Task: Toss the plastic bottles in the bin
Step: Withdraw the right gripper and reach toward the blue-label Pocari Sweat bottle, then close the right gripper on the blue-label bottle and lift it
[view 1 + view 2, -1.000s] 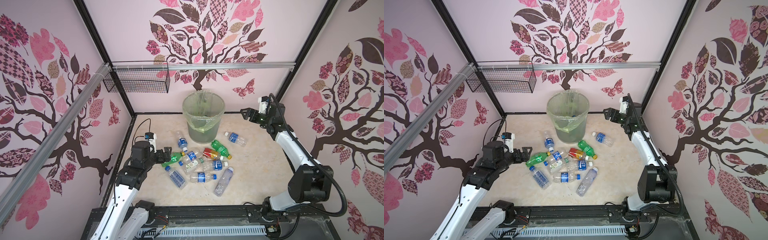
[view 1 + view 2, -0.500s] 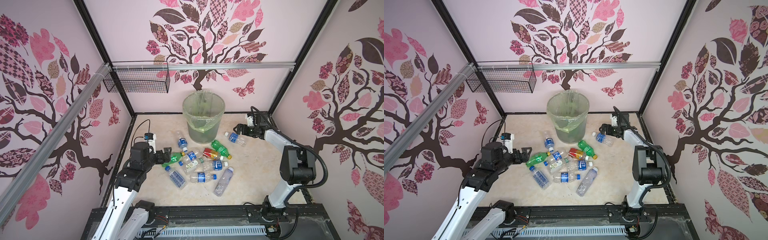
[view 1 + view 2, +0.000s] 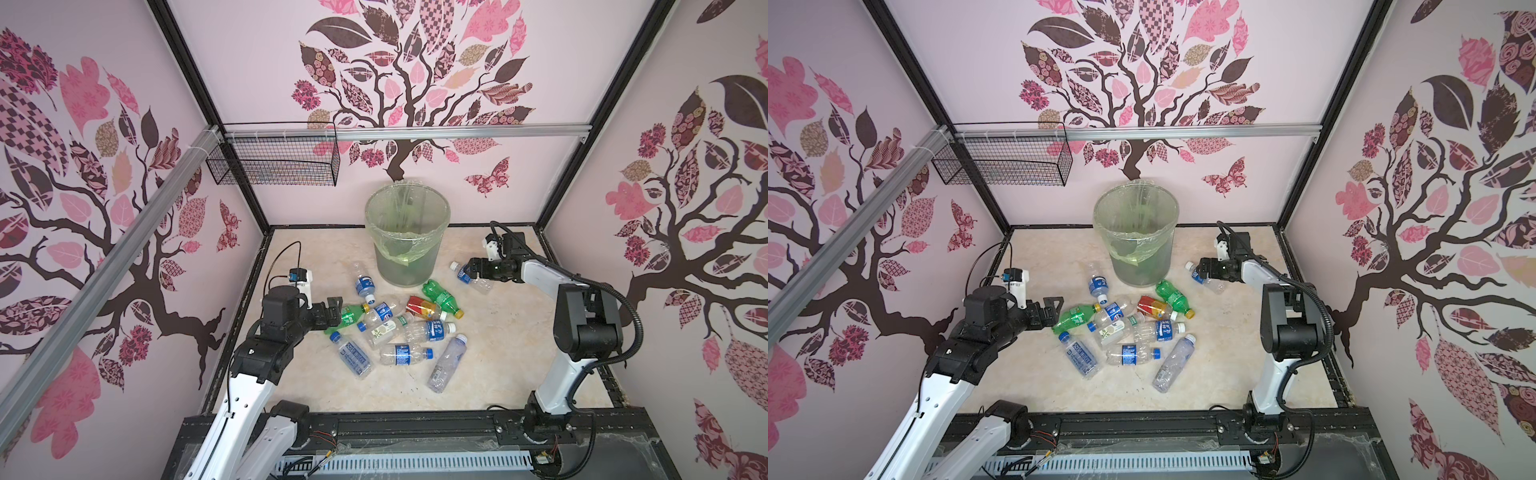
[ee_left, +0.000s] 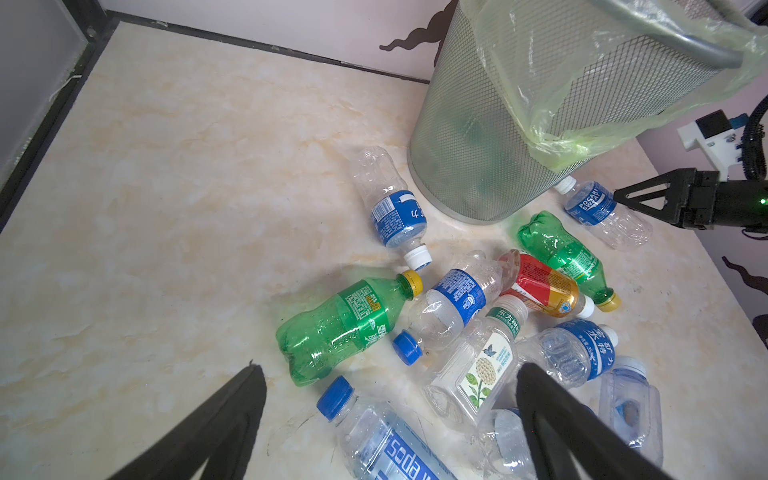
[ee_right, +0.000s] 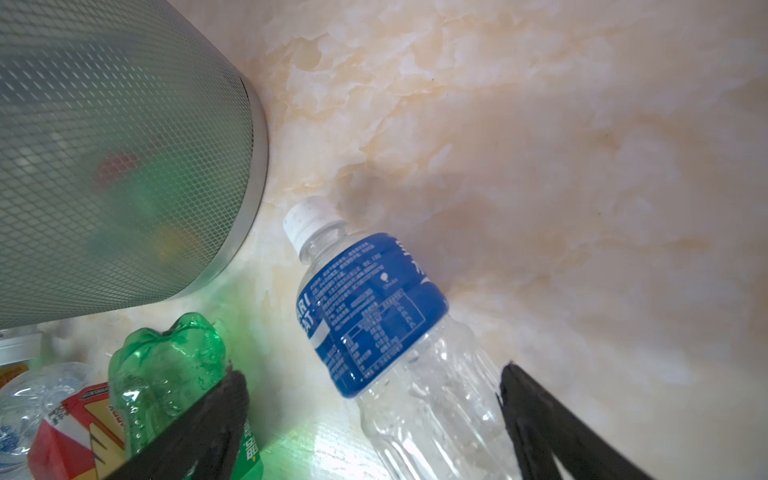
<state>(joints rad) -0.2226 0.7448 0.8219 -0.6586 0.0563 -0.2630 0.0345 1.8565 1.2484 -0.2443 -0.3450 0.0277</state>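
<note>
The bin (image 3: 407, 253) (image 3: 1136, 257), grey mesh with a pale green liner, stands upright at the back middle. Several plastic bottles (image 3: 399, 328) (image 3: 1133, 328) lie in a pile in front of it. My left gripper (image 3: 334, 312) (image 4: 388, 374) is open at the pile's left edge. A green bottle (image 4: 345, 324) lies just ahead of it and a clear soda-water bottle (image 4: 374, 436) lies under its jaws. One clear blue-labelled bottle (image 3: 469, 276) (image 5: 374, 316) lies apart, right of the bin. My right gripper (image 3: 471, 270) (image 5: 370, 374) is open low over its clear body, a finger on each side.
A black wire basket (image 3: 274, 162) hangs on the back-left wall under an aluminium rail (image 3: 415, 133). Pink patterned walls close in three sides. Bare beige floor (image 3: 498, 353) stretches right of the pile. In the right wrist view a second green bottle (image 5: 166, 361) lies beside one finger.
My right arm has swung down from high at the back right to the floor, and its open jaws now stand around the lone bottle. The left gripper has barely moved.
</note>
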